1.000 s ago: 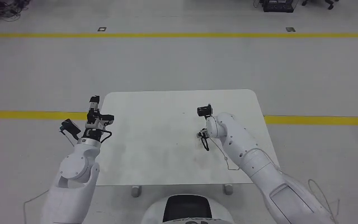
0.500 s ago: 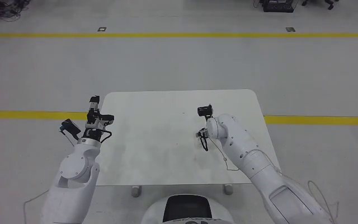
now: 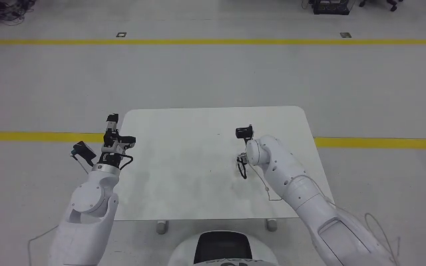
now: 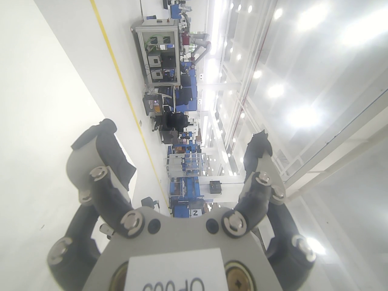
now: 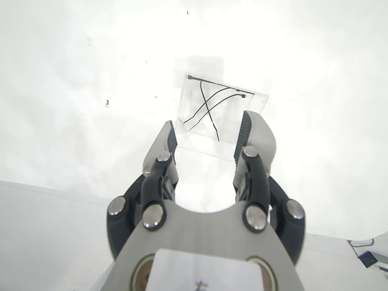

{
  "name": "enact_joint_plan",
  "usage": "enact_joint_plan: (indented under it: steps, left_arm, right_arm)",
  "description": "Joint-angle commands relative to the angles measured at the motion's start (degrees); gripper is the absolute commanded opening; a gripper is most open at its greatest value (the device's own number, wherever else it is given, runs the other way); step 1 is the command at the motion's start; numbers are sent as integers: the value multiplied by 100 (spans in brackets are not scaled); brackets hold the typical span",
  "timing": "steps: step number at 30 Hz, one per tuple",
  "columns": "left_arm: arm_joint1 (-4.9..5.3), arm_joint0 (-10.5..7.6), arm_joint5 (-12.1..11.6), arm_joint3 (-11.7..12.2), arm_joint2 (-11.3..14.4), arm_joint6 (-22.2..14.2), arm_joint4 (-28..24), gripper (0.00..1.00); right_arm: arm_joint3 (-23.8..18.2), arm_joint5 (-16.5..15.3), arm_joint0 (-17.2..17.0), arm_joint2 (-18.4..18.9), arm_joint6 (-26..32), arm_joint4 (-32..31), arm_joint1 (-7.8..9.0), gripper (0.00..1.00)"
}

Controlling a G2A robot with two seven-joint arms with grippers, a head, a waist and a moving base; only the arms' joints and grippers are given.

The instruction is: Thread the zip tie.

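Note:
Thin black zip ties point(image 5: 209, 104) lie crossed inside a small clear box point(image 5: 259, 100) on the white table point(image 5: 91, 61). My right gripper point(image 5: 209, 122) hangs just above the near side of the box, open, with its ribbed fingers point(image 5: 242, 131) on either side of it and nothing between them. In the top view the right arm point(image 3: 266, 156) is over the table's right half. My left gripper point(image 3: 120, 133) is at the table's left edge, pointing about level toward the table's back. In its own wrist view the left gripper point(image 4: 183, 131) is open and holds nothing.
The white table point(image 3: 186, 179) has a few small dark specks point(image 5: 106, 102) on it. A loose cable point(image 3: 266, 189) hangs along the right arm. A yellow floor line point(image 3: 373, 142) runs behind the table.
The right arm has shifted very slightly to the left and toward the table's front. The left arm has not moved.

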Motion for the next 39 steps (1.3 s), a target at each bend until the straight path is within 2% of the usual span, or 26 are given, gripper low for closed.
enact_joint_plan:
  steps: [1, 9, 23, 39]
  left_arm:
    - [0, 0, 0, 0, 0, 0, 0, 100]
    - [0, 0, 0, 0, 0, 0, 0, 100]
    - [0, 0, 0, 0, 0, 0, 0, 100]
    - [0, 0, 0, 0, 0, 0, 0, 100]
  right_arm:
    - [85, -1, 26, -4, -27, -8, -23, 33]
    - [452, -1, 120, -16, -200, 76, -131, 27]
    - [1133, -1, 342, -179, -470, 230, -327, 25]
    - [2091, -1, 705, -385, -712, 412, -619, 20]
